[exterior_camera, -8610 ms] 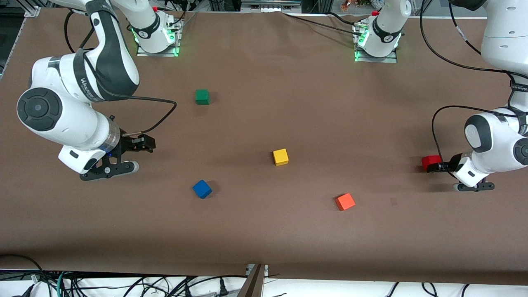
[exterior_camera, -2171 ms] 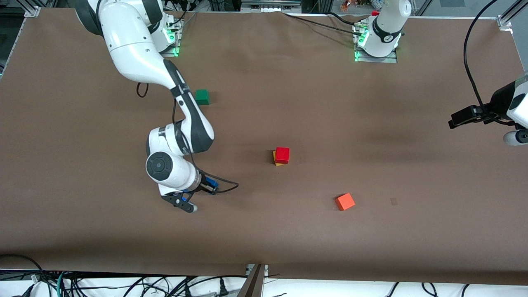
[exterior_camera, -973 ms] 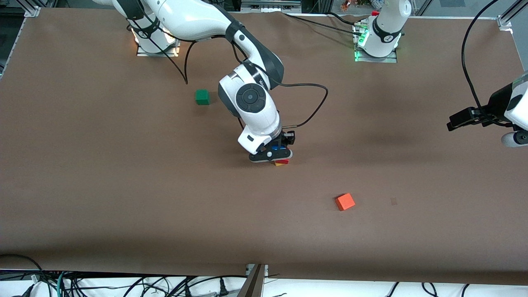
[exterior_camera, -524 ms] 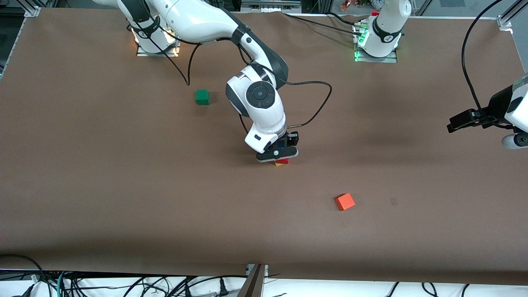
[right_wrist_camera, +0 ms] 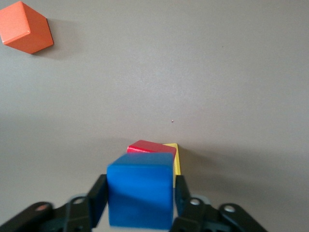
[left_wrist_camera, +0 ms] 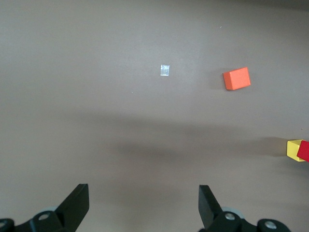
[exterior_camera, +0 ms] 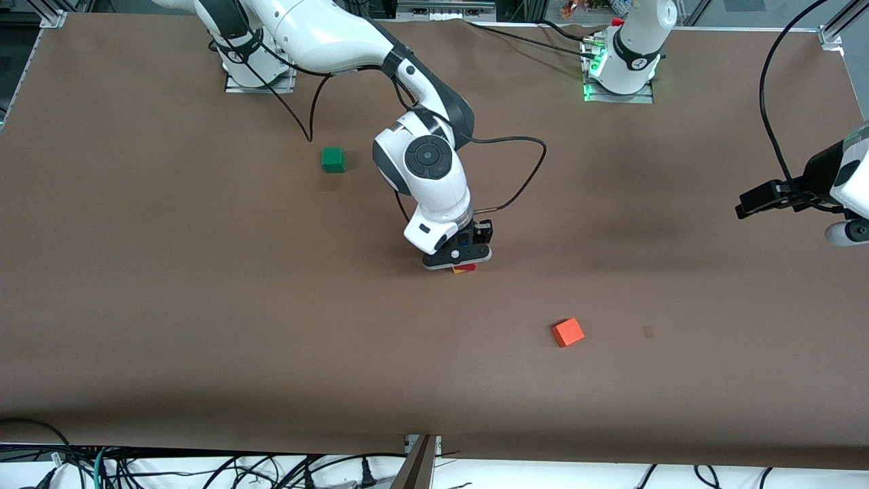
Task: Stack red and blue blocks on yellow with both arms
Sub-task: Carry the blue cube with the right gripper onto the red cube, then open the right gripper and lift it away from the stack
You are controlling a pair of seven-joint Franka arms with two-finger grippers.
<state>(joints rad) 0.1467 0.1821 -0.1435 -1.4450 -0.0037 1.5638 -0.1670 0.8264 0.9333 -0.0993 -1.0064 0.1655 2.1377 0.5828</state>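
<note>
My right gripper (exterior_camera: 468, 240) is opening on the blue block (right_wrist_camera: 140, 193) and letting it go on the stack in the middle of the table. The red block (right_wrist_camera: 149, 146) sits on the yellow cube (right_wrist_camera: 175, 159), slightly turned on it. In the front view only a sliver of the red block (exterior_camera: 466, 267) shows under the gripper. My left gripper (exterior_camera: 748, 202) is open and empty, waiting up in the air over the left arm's end of the table. Its wrist view shows the open gripper (left_wrist_camera: 143, 195) and the yellow cube (left_wrist_camera: 293, 150) at the edge.
An orange cube (exterior_camera: 567, 332) lies nearer to the front camera than the stack, toward the left arm's end; it also shows in the right wrist view (right_wrist_camera: 25, 27). A green cube (exterior_camera: 333, 159) lies near the right arm's base. A small pale mark (left_wrist_camera: 165, 70) is on the brown table (exterior_camera: 204, 326).
My right gripper has picked up the blue block from the table and is now letting it go on the red block. The left arm has moved up and to the side.
</note>
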